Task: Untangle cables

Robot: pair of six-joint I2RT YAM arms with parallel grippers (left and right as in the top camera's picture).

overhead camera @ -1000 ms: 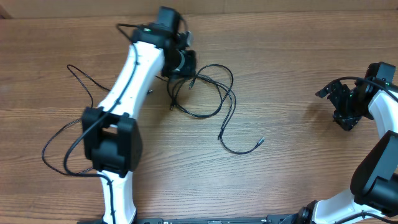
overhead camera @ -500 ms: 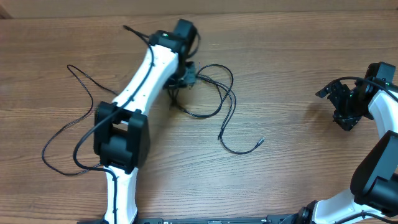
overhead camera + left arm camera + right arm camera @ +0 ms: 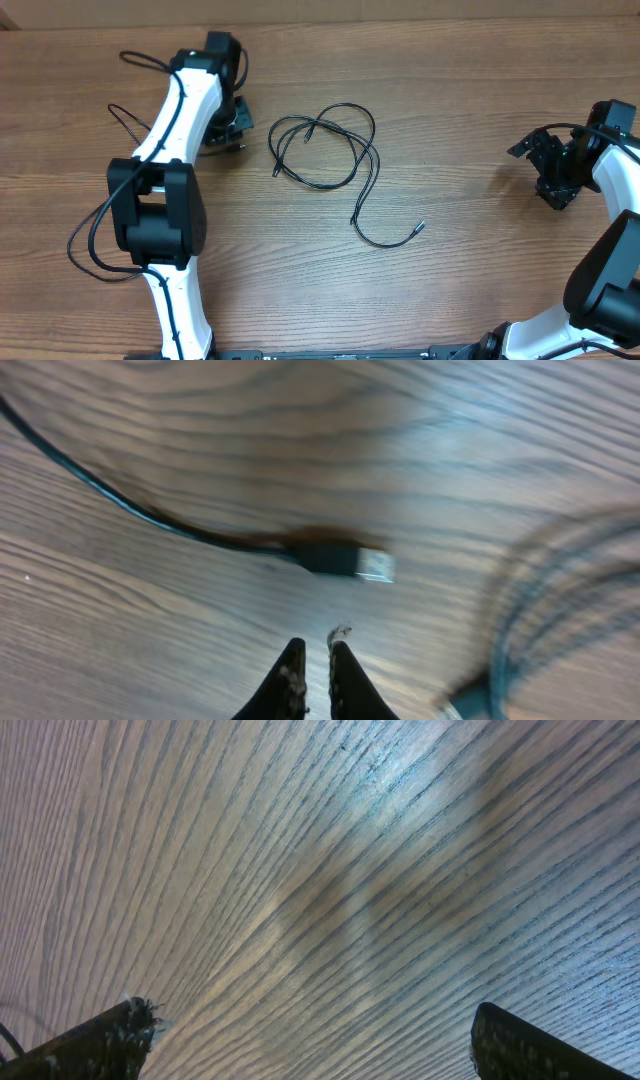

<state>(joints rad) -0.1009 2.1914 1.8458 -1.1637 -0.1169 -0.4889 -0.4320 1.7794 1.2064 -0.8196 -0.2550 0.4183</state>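
left pincer [image 3: 315, 650] clenched on nothing, tips just short of a plug [image 3: 345, 560] lying on the desk [image 3: 470, 260]. Open it, drop onto the cord [image 3: 150, 515] behind that plug, clench, then drag left, away from the cable tangle [image 3: 322, 150] mid-desk. right pincer [image 3: 552, 168] released, parked far right. Versus 1 s ago: left arm [image 3: 180, 100] swung left off the tangle; visible loops unchanged.

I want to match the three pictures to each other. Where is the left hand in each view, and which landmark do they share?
Overhead: the left hand is at upper left, to the left of the looped cables.
Left wrist: the left hand is at bottom centre, fingers nearly together, below a silver-tipped plug.
Right wrist: not in it.
Shared landmark: the wood-grain table.
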